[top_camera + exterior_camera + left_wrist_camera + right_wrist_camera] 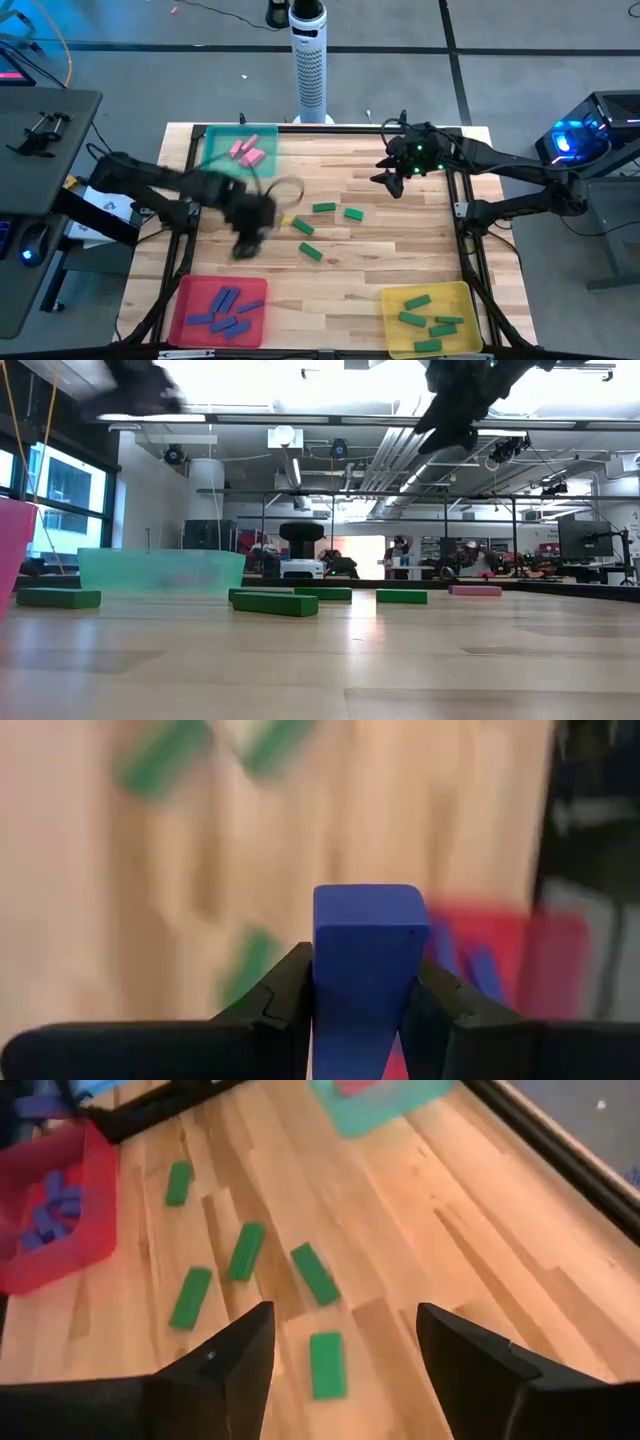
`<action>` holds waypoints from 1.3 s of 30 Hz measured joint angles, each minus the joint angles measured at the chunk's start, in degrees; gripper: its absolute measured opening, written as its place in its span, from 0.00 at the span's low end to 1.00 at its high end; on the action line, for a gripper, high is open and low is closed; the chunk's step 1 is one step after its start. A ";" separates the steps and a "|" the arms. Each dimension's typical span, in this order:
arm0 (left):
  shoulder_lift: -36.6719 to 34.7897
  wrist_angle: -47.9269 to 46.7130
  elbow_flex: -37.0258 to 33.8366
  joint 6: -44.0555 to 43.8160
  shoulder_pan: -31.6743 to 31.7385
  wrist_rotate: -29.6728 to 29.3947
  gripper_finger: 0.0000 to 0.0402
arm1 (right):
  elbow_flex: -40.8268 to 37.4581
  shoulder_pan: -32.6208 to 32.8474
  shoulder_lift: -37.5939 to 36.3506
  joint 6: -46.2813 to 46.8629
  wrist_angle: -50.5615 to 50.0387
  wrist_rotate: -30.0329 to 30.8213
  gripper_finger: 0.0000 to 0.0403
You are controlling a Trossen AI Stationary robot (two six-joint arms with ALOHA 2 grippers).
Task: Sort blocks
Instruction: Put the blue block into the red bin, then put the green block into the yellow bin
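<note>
pink blocks in teal tray | blue blocks in red tray | green blocks in yellow tray | pale wood table

right hand open, green blocks below

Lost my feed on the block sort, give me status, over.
Left gripper shut on blue block, mid-table. Right gripper open, empty, high over far right. Five green blocks loose on table. Nothing blocking.
</note>
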 joint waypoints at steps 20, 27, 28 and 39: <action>6.54 34.35 -18.18 -43.45 -42.00 0.36 0.23 | -4.61 7.17 6.74 -18.12 6.53 -3.70 0.51; 11.49 34.32 -18.20 -47.34 -44.41 0.46 0.35 | -8.02 9.57 20.20 -16.60 15.63 -2.04 0.54; 11.64 34.35 -18.20 -48.74 -44.42 0.35 0.38 | -8.20 9.56 22.06 -16.09 16.23 -2.48 0.57; 8.47 35.66 -18.20 -53.34 -44.27 0.80 0.65 | -8.21 11.90 36.68 -14.03 23.92 7.24 0.63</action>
